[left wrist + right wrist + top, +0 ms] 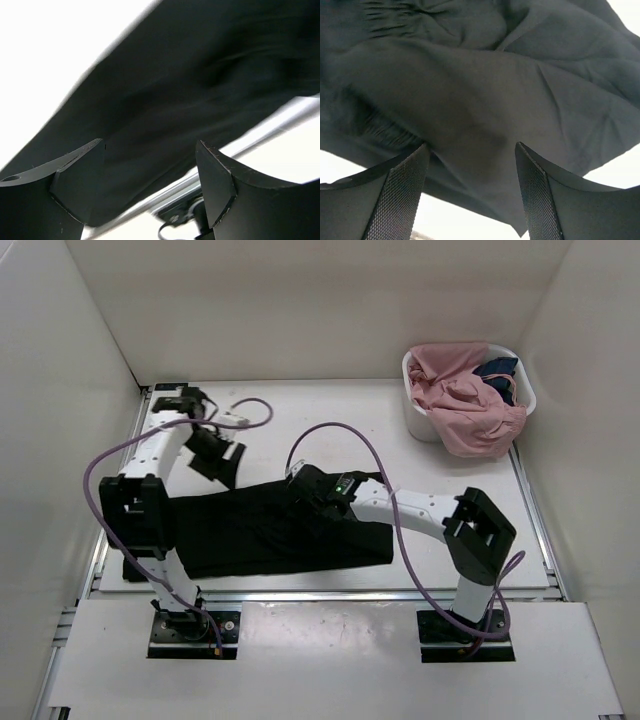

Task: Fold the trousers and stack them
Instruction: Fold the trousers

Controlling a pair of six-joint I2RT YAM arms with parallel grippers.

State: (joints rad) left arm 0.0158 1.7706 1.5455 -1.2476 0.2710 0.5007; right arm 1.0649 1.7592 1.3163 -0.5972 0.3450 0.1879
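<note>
While the black trousers (270, 535) lie rumpled left of centre on the white table (433, 568), the left gripper (150, 147) and right gripper (472, 147) hover spread at their far edge; each should pinch the hem evenly before folding

L arm (140, 508) hides trousers (265, 530) end.

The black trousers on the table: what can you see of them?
The trousers are plain black, soft matte cloth, lying rumpled in a wide band on the white table. Gathered pleats show in the right wrist view. The right pincer is open over their middle, the left pincer open at their far left edge; neither grips them.
</note>
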